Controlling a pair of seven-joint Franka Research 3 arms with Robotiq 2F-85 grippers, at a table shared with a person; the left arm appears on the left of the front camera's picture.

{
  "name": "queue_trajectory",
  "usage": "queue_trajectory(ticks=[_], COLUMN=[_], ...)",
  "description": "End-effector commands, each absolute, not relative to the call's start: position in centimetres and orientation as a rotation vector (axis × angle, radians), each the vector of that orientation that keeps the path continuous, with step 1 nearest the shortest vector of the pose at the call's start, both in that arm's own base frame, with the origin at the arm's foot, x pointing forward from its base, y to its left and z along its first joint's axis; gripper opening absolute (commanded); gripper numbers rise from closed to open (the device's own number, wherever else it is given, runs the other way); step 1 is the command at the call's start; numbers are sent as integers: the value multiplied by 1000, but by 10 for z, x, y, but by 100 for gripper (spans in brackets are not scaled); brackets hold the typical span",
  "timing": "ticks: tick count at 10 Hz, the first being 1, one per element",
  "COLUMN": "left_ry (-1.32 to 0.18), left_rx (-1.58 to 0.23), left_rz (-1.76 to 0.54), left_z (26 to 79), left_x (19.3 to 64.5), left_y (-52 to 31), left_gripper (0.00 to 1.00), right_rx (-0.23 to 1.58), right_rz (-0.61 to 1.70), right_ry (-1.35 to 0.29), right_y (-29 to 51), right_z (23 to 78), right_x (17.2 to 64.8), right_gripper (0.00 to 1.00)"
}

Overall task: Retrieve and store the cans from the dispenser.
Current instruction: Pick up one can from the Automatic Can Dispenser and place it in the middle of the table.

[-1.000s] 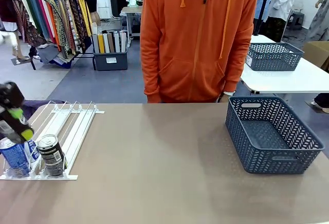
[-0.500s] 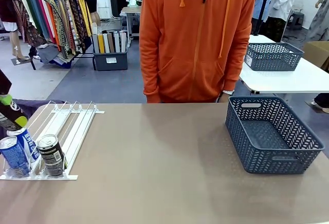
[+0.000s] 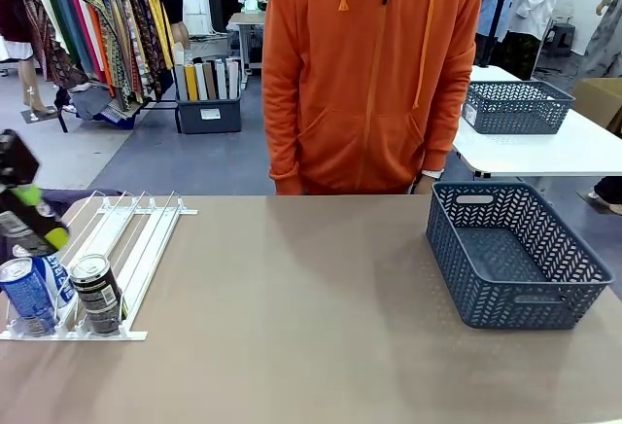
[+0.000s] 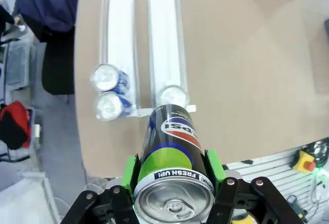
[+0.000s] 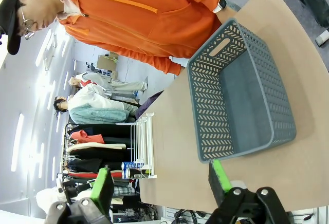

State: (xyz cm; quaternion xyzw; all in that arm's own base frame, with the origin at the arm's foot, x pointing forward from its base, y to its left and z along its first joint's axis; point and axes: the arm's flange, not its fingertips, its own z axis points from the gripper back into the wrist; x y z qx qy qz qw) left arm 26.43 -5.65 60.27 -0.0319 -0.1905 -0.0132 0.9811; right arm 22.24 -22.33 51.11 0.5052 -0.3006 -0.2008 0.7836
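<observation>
Three cans (image 3: 97, 293) at dispenser (image 3: 136, 239) front lip; fourth can (image 4: 172, 147) clamped in left gripper (image 4: 172, 168) above dispenser; right gripper (image 5: 160, 183) spread wide, empty.

Lower left stand blue-and-white cans (image 3: 27, 298) and a black-brown can (image 3: 97, 296); the green-banded can (image 4: 172, 142) is black above; the herringbone-lattice basket (image 3: 457, 249) is slate-blue, the hoodie (image 3: 374, 74) orange.

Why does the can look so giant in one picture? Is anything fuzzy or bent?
Left wrist view: the can in the left pincer sits right by the lens, so it looks giant; the wide lens bends the table edges. Front view: that pincer looks slightly smeared; the rest is sharp. Right wrist view: tipped sideways, basket sharp, far lights glaring white.
</observation>
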Motion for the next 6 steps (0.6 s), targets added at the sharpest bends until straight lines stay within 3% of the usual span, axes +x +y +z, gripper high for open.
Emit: queue_trajectory(ticks=[1,3,5,6], left_ry=[-402,-408,-338,-408], left_rx=[-80,-59,-127,-143], left_rz=[-108,-374,-543,-586], left_z=[629,613,561,529], left_x=[304,331,341,338], left_y=[-141,-266,-355,-387], left_gripper=[0,0,0,0], right_rx=[1109,1109,1109,1109], right_rz=[-413,-413,-413,-413], right_ry=[-684,-684,-684,-684], right_y=[-224,-224,-224,-224], right_z=[512,512,512,512], right_x=[224,224,224,224], right_gripper=[100,100,100,100])
